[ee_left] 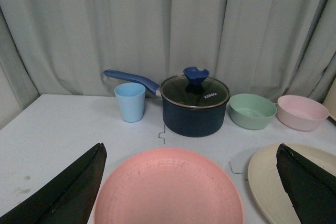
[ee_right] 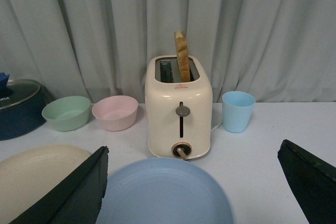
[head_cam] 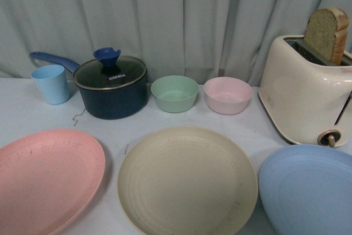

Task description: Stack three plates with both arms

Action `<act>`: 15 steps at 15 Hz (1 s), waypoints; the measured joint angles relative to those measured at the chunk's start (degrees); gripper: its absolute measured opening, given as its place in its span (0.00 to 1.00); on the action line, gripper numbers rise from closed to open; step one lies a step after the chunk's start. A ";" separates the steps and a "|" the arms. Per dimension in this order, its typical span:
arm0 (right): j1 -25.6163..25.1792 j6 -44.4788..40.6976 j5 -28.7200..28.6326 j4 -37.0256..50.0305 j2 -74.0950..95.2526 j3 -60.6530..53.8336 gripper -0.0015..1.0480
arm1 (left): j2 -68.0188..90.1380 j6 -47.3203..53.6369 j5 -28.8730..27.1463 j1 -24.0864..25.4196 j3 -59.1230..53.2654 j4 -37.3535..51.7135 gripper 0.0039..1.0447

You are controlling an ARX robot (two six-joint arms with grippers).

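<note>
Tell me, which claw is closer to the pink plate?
Left. The left claw faces the pink plate, open; the right claw faces the blue plate, beyond the beige plate.

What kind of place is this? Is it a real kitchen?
Probably a pretend kitchen set up on a table: a toaster holding bread, a lidded saucepan, and a grey curtain behind instead of walls.

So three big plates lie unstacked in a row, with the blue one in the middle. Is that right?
Not quite. The front view shows the cream plate in the middle; the blue plate lies on the right, the pink plate on the left.
</note>
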 joint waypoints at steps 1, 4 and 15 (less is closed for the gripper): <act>0.00 0.00 0.00 0.00 0.00 0.00 0.94 | 0.00 0.00 0.00 0.00 0.00 0.00 0.94; 0.00 0.00 0.00 0.00 0.00 0.00 0.94 | 0.00 0.02 0.00 0.00 0.00 0.00 0.94; 0.00 0.00 0.00 0.00 0.00 0.00 0.94 | 0.00 0.02 0.00 0.00 0.00 0.00 0.94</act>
